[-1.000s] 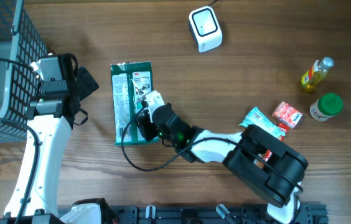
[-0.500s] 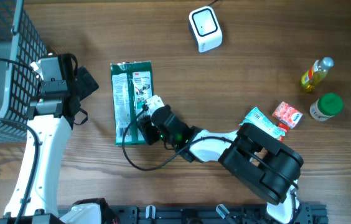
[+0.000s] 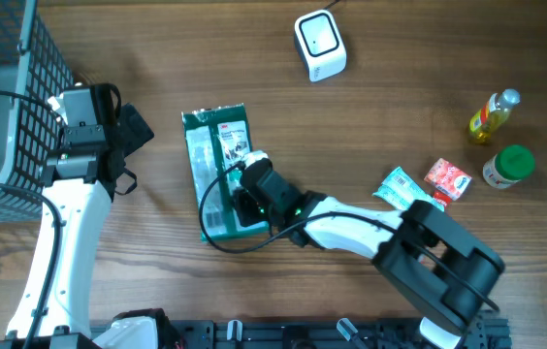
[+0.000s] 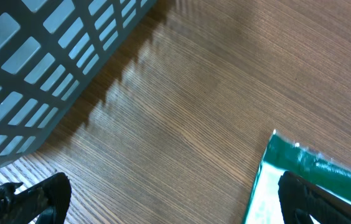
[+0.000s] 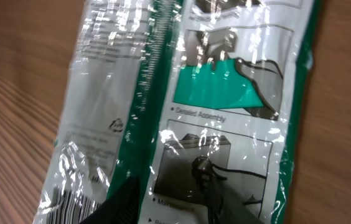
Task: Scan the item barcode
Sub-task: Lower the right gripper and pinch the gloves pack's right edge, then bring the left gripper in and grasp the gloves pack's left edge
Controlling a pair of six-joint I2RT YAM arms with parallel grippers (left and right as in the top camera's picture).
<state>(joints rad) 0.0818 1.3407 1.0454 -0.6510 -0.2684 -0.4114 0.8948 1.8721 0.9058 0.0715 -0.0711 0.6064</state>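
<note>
Right end effector [image 3: 239, 197] sat on the packet [image 3: 213, 145], grip unclear; the left end effector [image 3: 133, 134] gaped empty. A firm edge pinch, barcode [image 5: 70, 208] left uncovered, seemed best.

You have a mock shop checkout on a wood-grain table [image 3: 400, 97]: white barcode scanner [image 3: 320, 45] beyond your right gripper [image 3: 244, 179], mesh basket [image 3: 2, 87] beside your left gripper [image 3: 141, 131], bottle [image 3: 495, 114] and jar [image 3: 507, 167] well apart from both.
</note>
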